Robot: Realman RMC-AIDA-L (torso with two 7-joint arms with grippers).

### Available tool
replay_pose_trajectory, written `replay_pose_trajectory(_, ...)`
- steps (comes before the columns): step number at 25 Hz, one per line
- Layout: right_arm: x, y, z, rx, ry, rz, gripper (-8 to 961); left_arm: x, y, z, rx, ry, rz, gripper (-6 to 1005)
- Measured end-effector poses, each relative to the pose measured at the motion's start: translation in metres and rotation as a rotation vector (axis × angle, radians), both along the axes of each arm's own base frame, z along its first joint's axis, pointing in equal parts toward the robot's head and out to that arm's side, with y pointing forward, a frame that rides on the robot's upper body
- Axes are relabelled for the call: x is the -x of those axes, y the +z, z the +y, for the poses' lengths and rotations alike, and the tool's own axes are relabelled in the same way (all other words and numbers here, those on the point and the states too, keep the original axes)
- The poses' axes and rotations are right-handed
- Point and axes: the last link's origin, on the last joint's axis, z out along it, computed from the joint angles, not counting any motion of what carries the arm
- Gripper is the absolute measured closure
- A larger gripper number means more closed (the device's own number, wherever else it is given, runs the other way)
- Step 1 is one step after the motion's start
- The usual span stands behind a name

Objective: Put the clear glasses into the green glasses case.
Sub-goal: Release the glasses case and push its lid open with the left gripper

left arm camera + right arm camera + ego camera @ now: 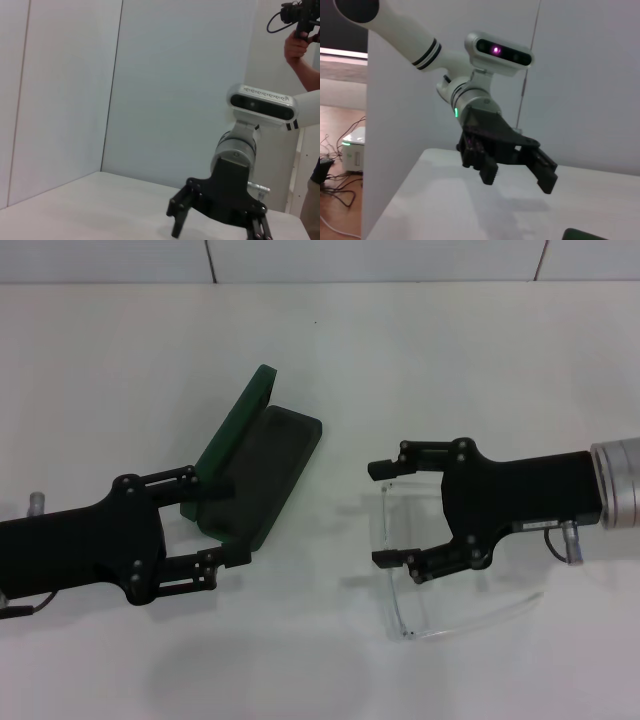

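Observation:
The green glasses case [262, 465] lies open left of centre in the head view, lid [238, 420] tilted up on its far-left side and dark lining showing. My left gripper [232, 520] is open, its fingers straddling the case's near end; whether they touch it I cannot tell. The clear glasses [398, 585] lie on the table to the right of the case, one thin arm reaching right. My right gripper [378, 514] is open over the lens end of the glasses, one finger on each side. The right wrist view shows the left gripper [517, 181] open and a corner of the case [585, 234].
The white table [300, 660] runs back to a white wall. In the left wrist view, a person [302, 45] holding a camera stands beyond the right arm [235, 150]. On the floor off the table's side, the right wrist view shows cables and a white box [352, 150].

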Motion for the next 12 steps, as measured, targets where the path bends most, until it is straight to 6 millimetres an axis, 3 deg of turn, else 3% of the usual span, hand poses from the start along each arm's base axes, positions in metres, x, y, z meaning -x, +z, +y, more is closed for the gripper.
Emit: replay_pose_trajectory(12, -0.0019, 0.0096, 0.0103, -0.073, -0.041, 0.041, 110, -0.0034, -0.0001, 0.0046, -0.027, -0.022, -0.002, 289)
